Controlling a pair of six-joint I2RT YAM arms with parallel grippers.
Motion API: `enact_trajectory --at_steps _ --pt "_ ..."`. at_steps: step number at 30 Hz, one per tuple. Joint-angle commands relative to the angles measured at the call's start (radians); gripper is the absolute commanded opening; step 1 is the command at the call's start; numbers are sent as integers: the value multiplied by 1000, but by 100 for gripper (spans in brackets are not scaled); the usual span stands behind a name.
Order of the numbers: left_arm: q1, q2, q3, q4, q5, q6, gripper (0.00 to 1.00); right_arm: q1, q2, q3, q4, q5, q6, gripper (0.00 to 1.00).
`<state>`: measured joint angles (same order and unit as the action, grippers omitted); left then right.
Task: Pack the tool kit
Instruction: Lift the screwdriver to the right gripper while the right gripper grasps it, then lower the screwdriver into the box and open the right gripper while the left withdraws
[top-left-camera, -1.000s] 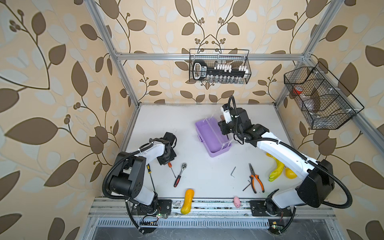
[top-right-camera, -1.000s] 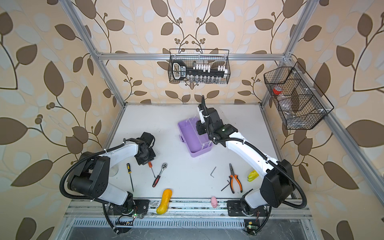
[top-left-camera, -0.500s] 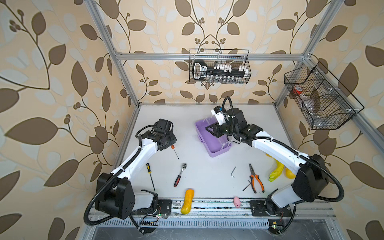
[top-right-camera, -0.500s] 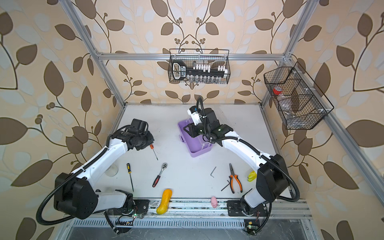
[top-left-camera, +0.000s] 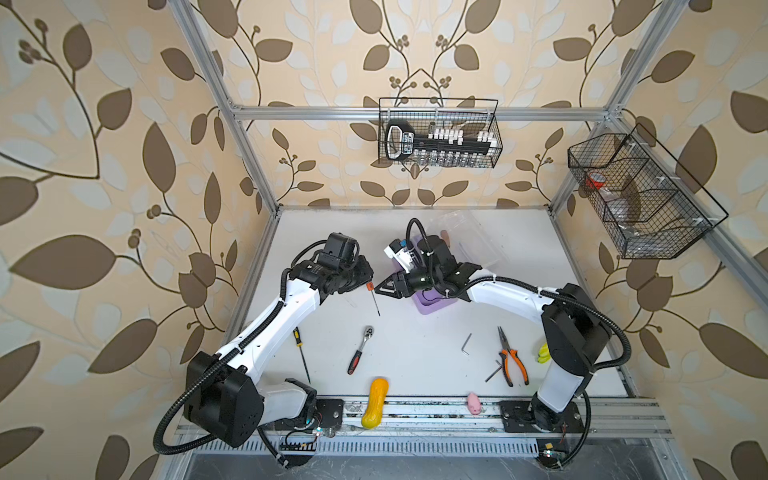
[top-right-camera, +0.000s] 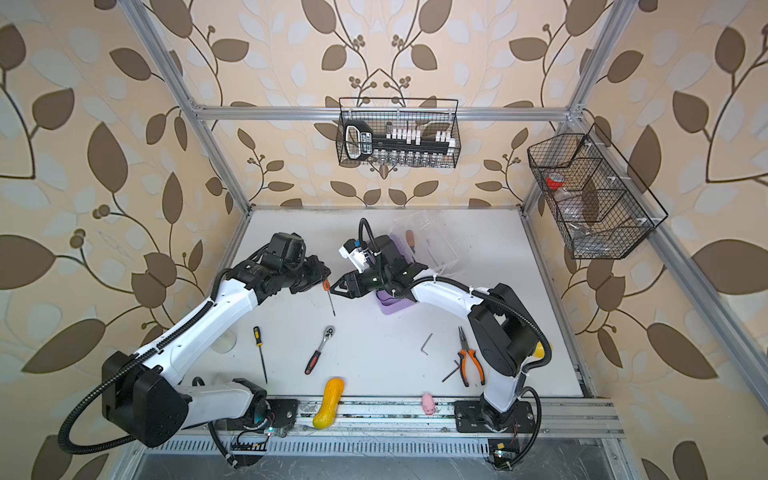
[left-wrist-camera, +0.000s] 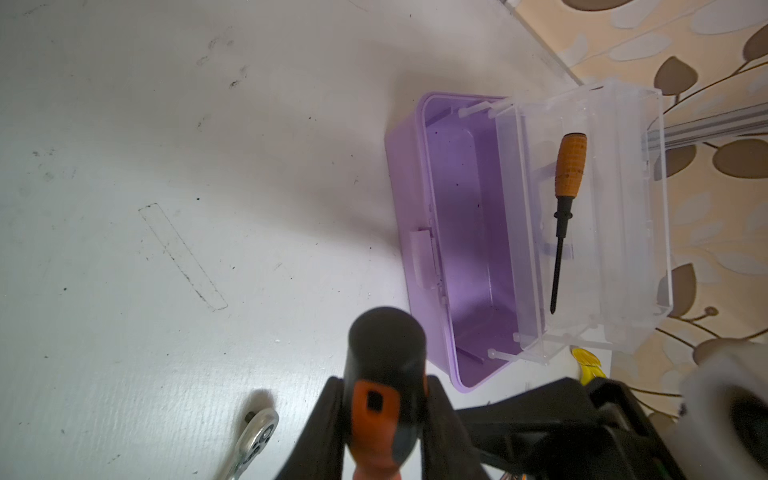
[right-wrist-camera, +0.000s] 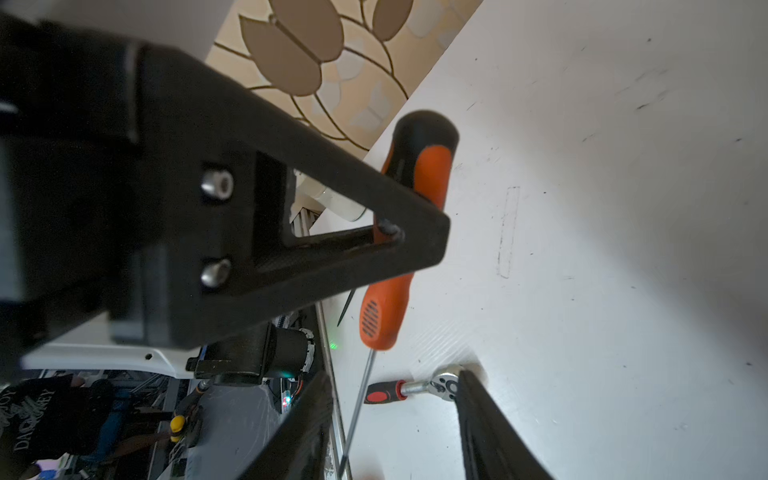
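- Toys lie nearest us on the front rail: a yellow squash (top-left-camera: 375, 402) and a small pink pig (top-left-camera: 473, 403).
- Just past them, on the white table (top-left-camera: 415, 357), we see loose tools. A yellow-and-black screwdriver (top-left-camera: 302, 353) lies at the left with a ratchet wrench (top-left-camera: 360, 350) beside it, and hex keys (top-left-camera: 467, 344) and orange-handled pliers (top-left-camera: 512, 361) lie at the right.
- Mid-table, the left gripper (left-wrist-camera: 382, 399) is clamped on the handle of an orange-and-black screwdriver (right-wrist-camera: 376, 316), which it holds above the table with the shaft slanting downward.
- The right gripper (right-wrist-camera: 395, 415) meets it almost tip to tip. Its jaws stand well apart with the screwdriver's shaft passing between them, close to one finger, and we see it gripping nothing.
- Just behind, the tool kit (left-wrist-camera: 407, 187) sits on the table toward the back, largely covered by the right arm in both top views. The lilac box is open, and its clear tray (left-wrist-camera: 532, 199) is swung out on the far side with a wooden-handled screwdriver (left-wrist-camera: 571, 166) lying in it.
- Farthest off, a black wire basket (top-left-camera: 438, 164) with a socket set hangs on the back wall, and another wire basket (top-left-camera: 665, 232) hangs on the right wall.
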<state>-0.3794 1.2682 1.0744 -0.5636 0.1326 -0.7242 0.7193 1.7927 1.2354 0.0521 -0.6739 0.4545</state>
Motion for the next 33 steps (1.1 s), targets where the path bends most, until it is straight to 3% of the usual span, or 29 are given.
enact_trajectory --at_steps 1,5,8,16,17,19,20,21,22,28,33 --pt "-19 -42 31 46 35 -25 0 2 27 3 102 -50 59 52" --pt "-39 -35 30 53 33 -41 0 2 50 -3 186 -66 111 51" --pt "-50 -32 26 68 43 -56 0 3 64 -14 249 -62 154 44" --pt "-62 -29 27 89 47 -75 0 -9 71 -14 239 -31 155 10" --pt "-62 -31 27 96 48 -72 7 -11 67 -14 227 -26 145 8" --pt "-64 -41 23 114 55 -69 44 -13 55 -6 181 -13 111 4" --pt "-64 -52 17 125 55 -67 70 -18 48 2 136 -1 83 4" --pt "-64 -68 11 136 45 -67 87 -23 38 3 82 16 48 3" --pt "-64 -85 6 135 26 -66 95 -28 32 35 29 33 10 2" --pt "-64 -242 -26 81 -192 -34 99 -71 -9 130 -327 264 -242 0" --pt "-64 -372 -83 60 -371 -20 99 -86 -20 182 -485 641 -363 0"
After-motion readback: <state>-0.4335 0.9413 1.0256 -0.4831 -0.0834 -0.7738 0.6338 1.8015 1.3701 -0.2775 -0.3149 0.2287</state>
